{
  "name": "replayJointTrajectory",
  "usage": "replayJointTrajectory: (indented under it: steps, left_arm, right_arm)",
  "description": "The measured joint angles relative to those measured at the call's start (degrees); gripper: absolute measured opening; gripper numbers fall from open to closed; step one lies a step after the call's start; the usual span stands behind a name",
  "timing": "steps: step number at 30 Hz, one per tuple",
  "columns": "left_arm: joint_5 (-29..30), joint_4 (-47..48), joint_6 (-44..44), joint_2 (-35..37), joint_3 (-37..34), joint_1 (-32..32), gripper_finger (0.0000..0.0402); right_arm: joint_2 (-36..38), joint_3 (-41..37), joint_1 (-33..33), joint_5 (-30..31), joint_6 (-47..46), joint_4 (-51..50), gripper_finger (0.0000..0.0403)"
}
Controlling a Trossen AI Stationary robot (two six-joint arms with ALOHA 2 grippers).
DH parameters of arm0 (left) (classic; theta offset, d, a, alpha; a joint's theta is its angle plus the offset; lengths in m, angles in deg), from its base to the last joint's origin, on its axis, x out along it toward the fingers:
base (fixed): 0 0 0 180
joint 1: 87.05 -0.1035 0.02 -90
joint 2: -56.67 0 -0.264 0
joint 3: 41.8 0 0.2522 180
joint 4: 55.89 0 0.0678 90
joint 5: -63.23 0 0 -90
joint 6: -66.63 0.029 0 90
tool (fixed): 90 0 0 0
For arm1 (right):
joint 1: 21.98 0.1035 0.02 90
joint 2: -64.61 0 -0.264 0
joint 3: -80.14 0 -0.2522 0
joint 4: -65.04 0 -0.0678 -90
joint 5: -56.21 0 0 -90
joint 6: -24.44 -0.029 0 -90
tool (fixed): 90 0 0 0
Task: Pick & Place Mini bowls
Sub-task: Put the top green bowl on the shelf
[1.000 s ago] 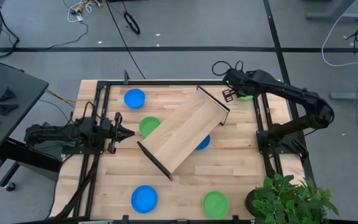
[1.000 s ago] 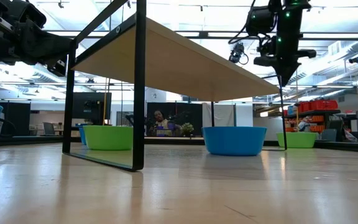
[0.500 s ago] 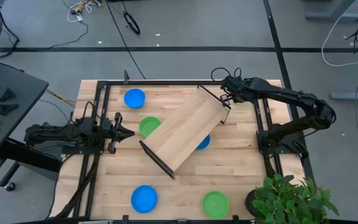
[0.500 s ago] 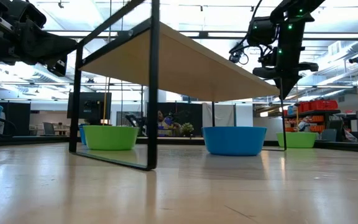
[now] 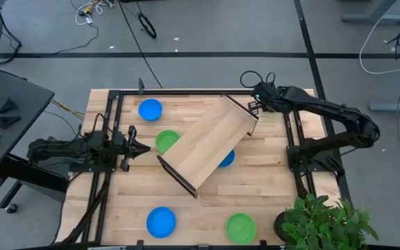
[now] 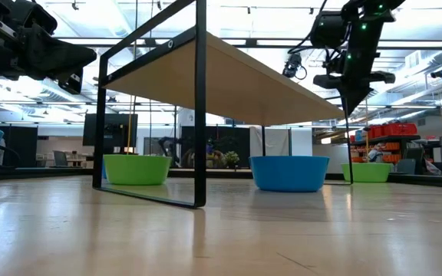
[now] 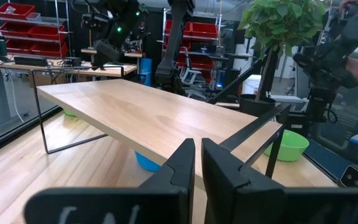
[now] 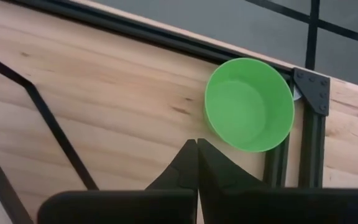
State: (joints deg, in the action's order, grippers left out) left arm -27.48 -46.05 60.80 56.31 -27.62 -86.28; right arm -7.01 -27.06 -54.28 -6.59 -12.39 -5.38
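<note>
Since a second ago the right end effector (image 5: 257, 96) has dipped a little near the green bowl (image 8: 249, 104) at the desk's (image 5: 207, 208) far right corner and the raised end of the wooden tray (image 5: 207, 144), and the tray itself has turned slightly, its near leg frame sliding across the low view. Its fingers are pressed together and hold nothing; in the right wrist view that green bowl sits just past the fingertips, untouched, against the black frame (image 8: 308, 155). My reading is that the arm has shifted the tray aside, not gone for a bowl, so no bowl has been picked. The left end effector (image 5: 139, 147) waits over the left side of the desk, fingers nearly together and empty, just beside a second green bowl (image 5: 165, 141) that lies partly under the tray. One blue bowl (image 5: 227, 158) peeks from under the tray's right edge, another blue bowl (image 5: 150, 109) lies toward the far left, and a blue bowl (image 5: 161, 221) and green bowl (image 5: 241, 227) rest near the front edge.
</note>
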Motion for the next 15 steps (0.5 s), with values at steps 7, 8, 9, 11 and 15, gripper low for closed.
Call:
replayJointTrajectory:
  steps: [7,8,9,11,15]
  left_arm:
    - [0.0,0.0,0.0,0.0,0.0,0.0,0.0032]
    - [0.0,0.0,0.0,0.0,0.0,0.0,0.0032]
    - [0.0,0.0,0.0,0.0,0.0,0.0,0.0032]
    - [0.0,0.0,0.0,0.0,0.0,0.0,0.0032]
    - [0.0,0.0,0.0,0.0,0.0,0.0,0.0032]
  right_arm:
    - [1.9,0.0,-1.8,0.4,0.2,-1.3,0.0000]
    - [2.0,0.1,-2.2,0.4,0.8,-1.9,0.0000]
    - [2.0,0.1,-2.6,0.4,1.5,-2.4,0.0000]
    - [2.0,0.1,-3.4,0.3,3.7,-3.7,0.0000]
    - [2.0,-0.2,-5.0,-1.2,12.4,-3.3,0.0000]
